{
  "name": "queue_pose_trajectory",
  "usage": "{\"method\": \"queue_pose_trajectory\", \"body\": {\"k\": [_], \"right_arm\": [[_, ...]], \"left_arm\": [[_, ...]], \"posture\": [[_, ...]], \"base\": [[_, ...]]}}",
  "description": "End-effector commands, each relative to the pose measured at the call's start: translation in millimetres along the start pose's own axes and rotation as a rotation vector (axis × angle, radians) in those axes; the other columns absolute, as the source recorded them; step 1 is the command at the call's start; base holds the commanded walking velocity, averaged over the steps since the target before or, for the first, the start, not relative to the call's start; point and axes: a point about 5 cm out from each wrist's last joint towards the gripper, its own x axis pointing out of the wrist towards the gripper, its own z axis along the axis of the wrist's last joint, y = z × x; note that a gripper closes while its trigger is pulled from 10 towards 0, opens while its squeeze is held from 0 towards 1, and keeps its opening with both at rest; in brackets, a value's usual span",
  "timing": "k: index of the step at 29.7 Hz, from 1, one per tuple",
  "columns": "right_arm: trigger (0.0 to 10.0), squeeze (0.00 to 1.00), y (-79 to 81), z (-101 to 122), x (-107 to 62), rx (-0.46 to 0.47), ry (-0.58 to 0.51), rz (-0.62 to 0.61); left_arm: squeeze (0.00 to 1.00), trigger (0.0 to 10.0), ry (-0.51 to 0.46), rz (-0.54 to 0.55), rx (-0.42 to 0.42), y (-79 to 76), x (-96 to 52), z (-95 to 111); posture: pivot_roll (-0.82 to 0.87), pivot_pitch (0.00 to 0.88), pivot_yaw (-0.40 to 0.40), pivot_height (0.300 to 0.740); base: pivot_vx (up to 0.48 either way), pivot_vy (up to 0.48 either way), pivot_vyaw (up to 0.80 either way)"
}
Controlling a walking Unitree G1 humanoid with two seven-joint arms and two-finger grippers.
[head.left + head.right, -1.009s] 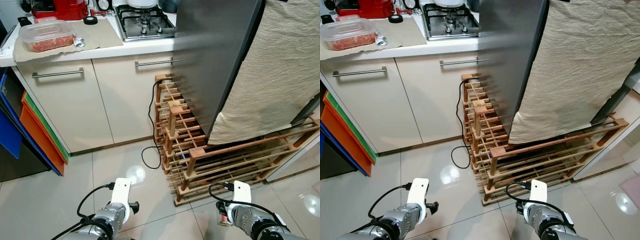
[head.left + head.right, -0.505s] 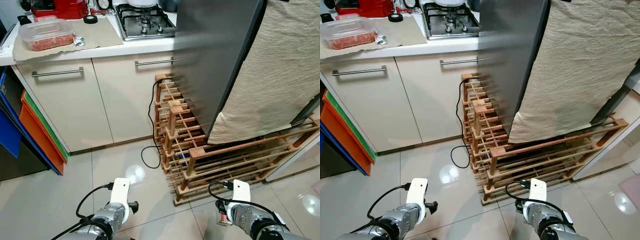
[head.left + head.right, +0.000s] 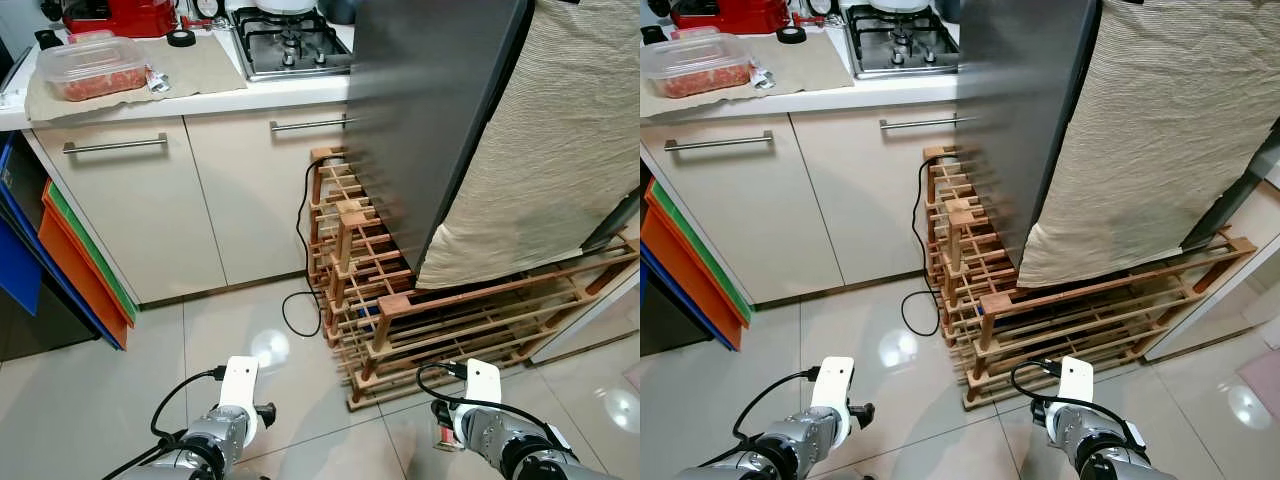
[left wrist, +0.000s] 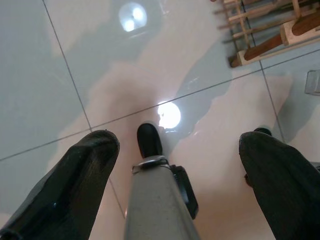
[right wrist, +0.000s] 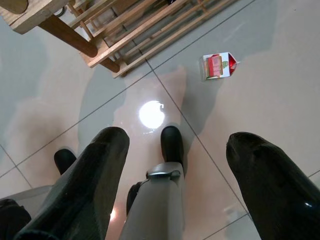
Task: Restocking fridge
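The fridge (image 3: 430,110) stands at the right, its steel side towards me and a beige ribbed cloth (image 3: 560,140) hanging over its front. A small red-and-white carton (image 5: 217,66) lies on the floor tiles by the wooden rack (image 5: 125,35), beyond my right gripper (image 5: 177,145). That gripper hangs high over the floor, open and holding nothing. My left gripper (image 4: 177,145) also hangs open over the tiles, and the carton (image 4: 312,82) sits at the edge of its view. Both silver wrists (image 3: 225,425) show at the bottom of the head views.
A low wooden rack (image 3: 400,300) runs along the foot of the fridge, with a black cable (image 3: 298,250) trailing to the floor. White cabinets (image 3: 150,210) carry a counter with a clear tub of red food (image 3: 92,68) and a gas hob (image 3: 288,45). Orange and blue bins (image 3: 70,270) stand left.
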Motion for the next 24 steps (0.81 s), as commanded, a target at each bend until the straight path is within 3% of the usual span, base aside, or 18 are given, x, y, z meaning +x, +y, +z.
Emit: {"method": "queue_pose_trajectory", "body": {"k": [1,5,11,24], "right_arm": [[10.0,0.0,0.2,3.7,-0.4,0.011,-0.008,-0.001],[10.0,0.0,-0.1,4.0,-0.4,0.008,-0.011,-0.004],[10.0,0.0,0.9,2.3,-0.1,0.045,-0.011,-0.014],[10.0,0.0,-1.6,-1.9,0.2,0.012,0.001,-0.02]], "left_arm": [[0.0,10.0,-0.001,-0.012,0.032,-1.7,-0.1,2.9],[0.0,10.0,0.002,-0.012,0.069,-1.5,-0.1,3.6],[0.0,10.0,0.003,-0.011,0.05,-0.8,-0.1,2.5],[0.0,10.0,0.008,-0.022,0.059,-1.0,0.0,-1.7]], "posture": [[0.06,0.0,0.001,0.74],[0.06,0.0,0.0,0.74],[0.06,0.0,0.0,0.74],[0.05,0.0,-0.005,0.74]], "base": [[0.0,0.0,0.0],[0.0,0.0,0.0],[0.0,0.0,0.0],[0.0,0.0,0.0]]}}
